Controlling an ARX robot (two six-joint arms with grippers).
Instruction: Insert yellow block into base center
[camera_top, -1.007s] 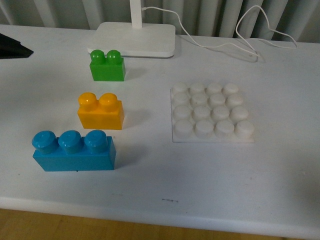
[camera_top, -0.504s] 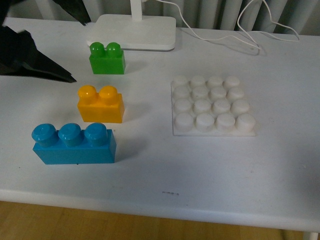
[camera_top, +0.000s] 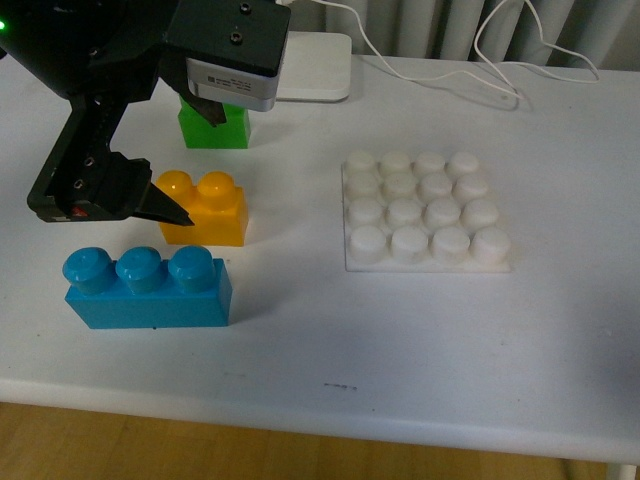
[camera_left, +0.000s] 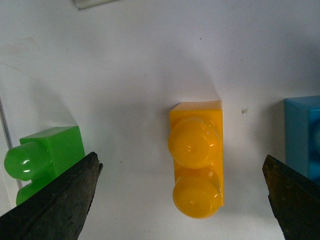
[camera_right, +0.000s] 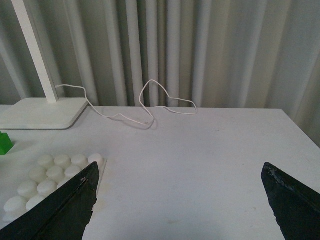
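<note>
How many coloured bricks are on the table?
3: the green brick farthest, partly behind the left arm; the yellow block in the middle; the blue brick nearest. The arm might hide more.

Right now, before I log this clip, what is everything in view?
yellow block: one, orange-yellow, between the green and blue blocks.
green block: one, green, behind the yellow one, partly hidden by the left arm.
blue block: one, blue, nearest the table's front edge.
base: one, white, studded, right of the blocks, nothing on it.
lamp stand: one, white, at the back.
cable: one, white, looping along the back.
table: one, white.
curtain: grey-white, behind the table.
left fingers: two, black, open, either side of the yellow block, not touching.
right fingers: two, black, open, holding nothing.
</note>
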